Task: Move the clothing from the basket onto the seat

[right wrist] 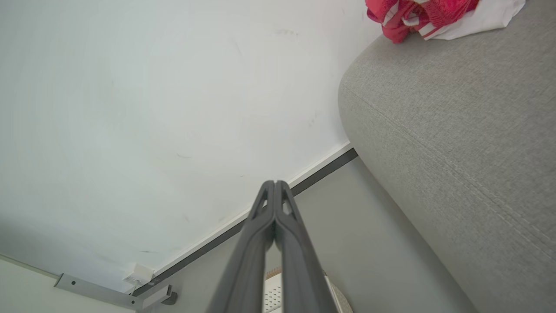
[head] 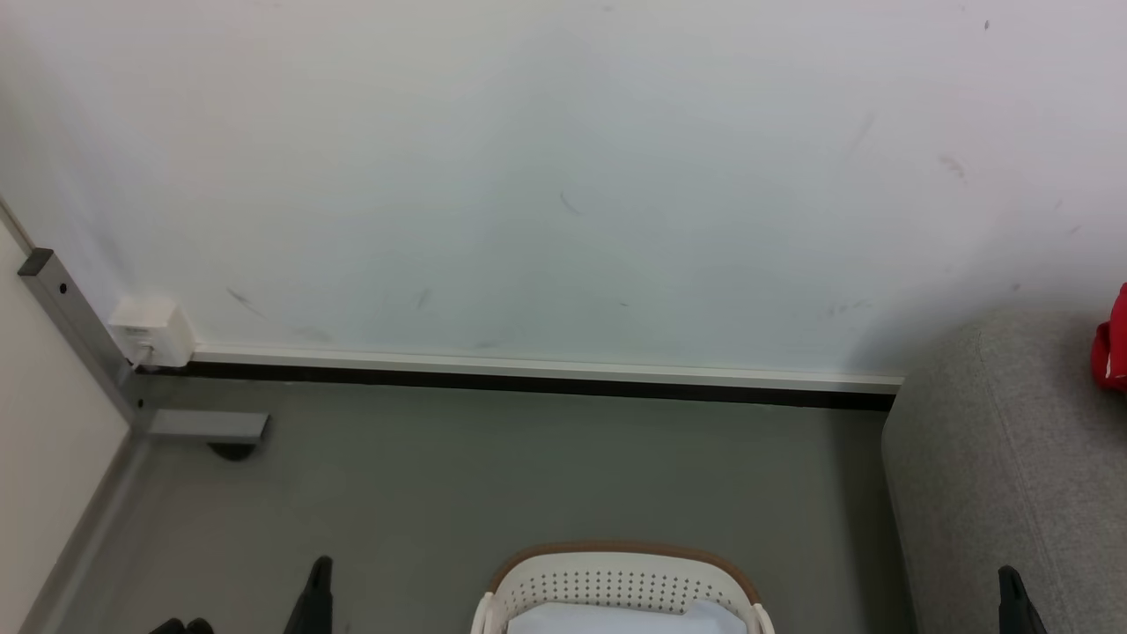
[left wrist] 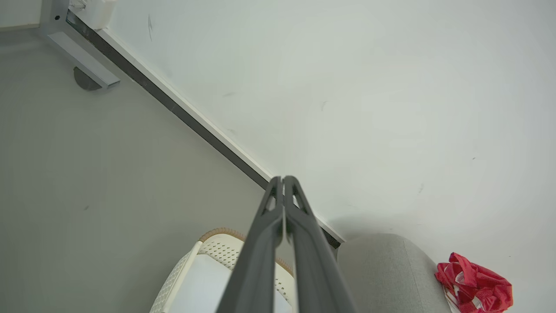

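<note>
Clothing (left wrist: 473,289) looks soft, light, limp — pinch a raised fold with your left gripper (left wrist: 283,180) or right gripper (right wrist: 275,184) — both closed, empty.

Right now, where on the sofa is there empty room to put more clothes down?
The seat is bare grey fabric from its rounded end up to the clothing. It is crowded only there, where the red things lie heaped by the wall. The floor between the basket and the skirting board is bare too.

Home-like room corner, grey sofa (head: 995,475), laundry basket (head: 616,583), white wall (head: 563,176)
</note>
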### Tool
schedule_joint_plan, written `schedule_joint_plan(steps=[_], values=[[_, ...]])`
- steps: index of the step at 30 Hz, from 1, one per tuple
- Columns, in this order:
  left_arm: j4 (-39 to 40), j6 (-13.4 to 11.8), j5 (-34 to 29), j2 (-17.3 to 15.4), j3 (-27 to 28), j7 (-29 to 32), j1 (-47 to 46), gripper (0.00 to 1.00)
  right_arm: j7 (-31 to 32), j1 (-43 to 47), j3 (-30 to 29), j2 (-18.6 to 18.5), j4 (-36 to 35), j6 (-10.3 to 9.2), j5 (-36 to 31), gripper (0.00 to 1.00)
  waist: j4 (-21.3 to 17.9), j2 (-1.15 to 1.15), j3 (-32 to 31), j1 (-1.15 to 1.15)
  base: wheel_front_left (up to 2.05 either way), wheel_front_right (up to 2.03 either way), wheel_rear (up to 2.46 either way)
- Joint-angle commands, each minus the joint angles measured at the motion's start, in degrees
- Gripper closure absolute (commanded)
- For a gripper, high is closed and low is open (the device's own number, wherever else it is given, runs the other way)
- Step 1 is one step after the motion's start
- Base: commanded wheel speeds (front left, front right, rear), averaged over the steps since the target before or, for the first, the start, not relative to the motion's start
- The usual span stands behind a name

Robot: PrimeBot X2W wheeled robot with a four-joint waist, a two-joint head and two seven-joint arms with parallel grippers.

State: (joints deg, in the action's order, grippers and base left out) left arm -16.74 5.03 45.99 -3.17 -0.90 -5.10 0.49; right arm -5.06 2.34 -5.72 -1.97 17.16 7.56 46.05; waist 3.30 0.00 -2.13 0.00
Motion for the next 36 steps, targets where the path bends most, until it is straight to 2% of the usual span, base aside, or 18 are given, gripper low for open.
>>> schedule_joint_plan(steps=[1,36], values=[[0.82,0.25,1.8,-0.16,0.41,0.16,-1.33,1.0,0.37,-1.24,-0.19,-0.64,-0.84,-0.04,1.51,1.0,-0.03,0.0,0.02,0.0,0.0,0.0,0.0],[1.88,1.48,24.38,0.02,4.08,6.11,-4.29,1.0,6.15,-5.22,-0.56,-0.91,-2.14,-0.08,24.32,1.0,-1.38,0.0,0.97,0.0,0.0,0.0,0.0]])
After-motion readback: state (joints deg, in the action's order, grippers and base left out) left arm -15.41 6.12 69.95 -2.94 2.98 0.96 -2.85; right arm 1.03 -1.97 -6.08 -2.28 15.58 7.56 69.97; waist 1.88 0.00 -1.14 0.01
